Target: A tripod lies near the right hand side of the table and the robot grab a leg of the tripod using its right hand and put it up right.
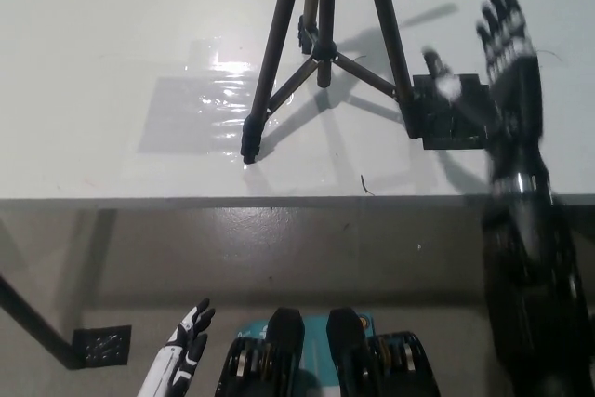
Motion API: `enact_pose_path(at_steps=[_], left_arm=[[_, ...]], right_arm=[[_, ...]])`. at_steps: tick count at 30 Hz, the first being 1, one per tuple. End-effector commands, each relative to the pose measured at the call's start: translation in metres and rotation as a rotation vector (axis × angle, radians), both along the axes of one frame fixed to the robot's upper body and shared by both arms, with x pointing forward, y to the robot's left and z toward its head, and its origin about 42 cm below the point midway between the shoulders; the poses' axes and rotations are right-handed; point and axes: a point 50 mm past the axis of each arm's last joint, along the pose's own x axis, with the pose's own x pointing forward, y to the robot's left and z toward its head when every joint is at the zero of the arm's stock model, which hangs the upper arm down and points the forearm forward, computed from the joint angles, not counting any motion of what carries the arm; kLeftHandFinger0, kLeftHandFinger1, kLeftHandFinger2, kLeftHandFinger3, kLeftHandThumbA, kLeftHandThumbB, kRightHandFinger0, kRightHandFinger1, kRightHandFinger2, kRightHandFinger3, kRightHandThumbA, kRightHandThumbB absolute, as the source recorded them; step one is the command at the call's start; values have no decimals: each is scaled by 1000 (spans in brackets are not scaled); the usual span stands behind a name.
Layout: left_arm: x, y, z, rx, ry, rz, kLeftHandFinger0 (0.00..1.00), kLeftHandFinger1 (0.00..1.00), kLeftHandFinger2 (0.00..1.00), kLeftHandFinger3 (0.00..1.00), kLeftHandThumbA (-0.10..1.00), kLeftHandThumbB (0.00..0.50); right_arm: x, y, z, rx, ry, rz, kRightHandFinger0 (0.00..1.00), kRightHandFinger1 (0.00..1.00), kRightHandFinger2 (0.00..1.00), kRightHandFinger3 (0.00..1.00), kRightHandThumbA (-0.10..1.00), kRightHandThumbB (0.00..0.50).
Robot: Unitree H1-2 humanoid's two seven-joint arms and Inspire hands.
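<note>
Head view shows the tripod [321,44] standing upright on the white table [112,34], toward the table's right half and back from the near edge. 2 of its feet are plainly planted: one near the glossy patch [191,104] of reflected light at centre-left, the other just beside a dark, grid-like square mat [456,118] on the right. A third leg runs up behind the centre column, and its foot shows just left of the centre hub. The braces spread from the centre hub to the legs, so the stand looks properly opened. Its top runs out of the picture, so nothing can be said about the head.

Judging by this, the main work looks done: the tripod is up and bears its own weight, with nothing supporting it. What may be left is only to draw the arm clear without knocking a leg, and the right leg is the one at risk.

The black right hand [507,39] is raised above the table to the right of the tripod, apart from the nearest leg. Its fingers are spread wide and straight, holding nothing and touching nothing; it appears slightly blurred.

The white left hand [186,341] rests low at the lower left, below the table edge, fingers loosely apart and empty.
</note>
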Motion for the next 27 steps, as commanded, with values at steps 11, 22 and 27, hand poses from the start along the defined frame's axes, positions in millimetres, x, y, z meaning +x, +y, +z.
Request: enact_pose_path(at_steps=[11, 22, 27], left_arm=[[8, 1, 17, -22, -131, -68, 1000, 1000, 1000, 1000, 1000, 456], [13, 1, 21, -67, -156, -81, 1000, 1000, 1000, 1000, 1000, 469], [15, -5, 19, -93, -154, -77, 1000, 1000, 1000, 1000, 1000, 460]], right_arm=[[-223, 13, 33, -182, -582, 280, 1000, 1000, 1000, 1000, 1000, 462], [-175, 19, -106, -221, -20, 307, 1000, 1000, 1000, 1000, 1000, 453], [-160, 1, -150, -321, 147, 318, 1000, 1000, 1000, 1000, 1000, 496]])
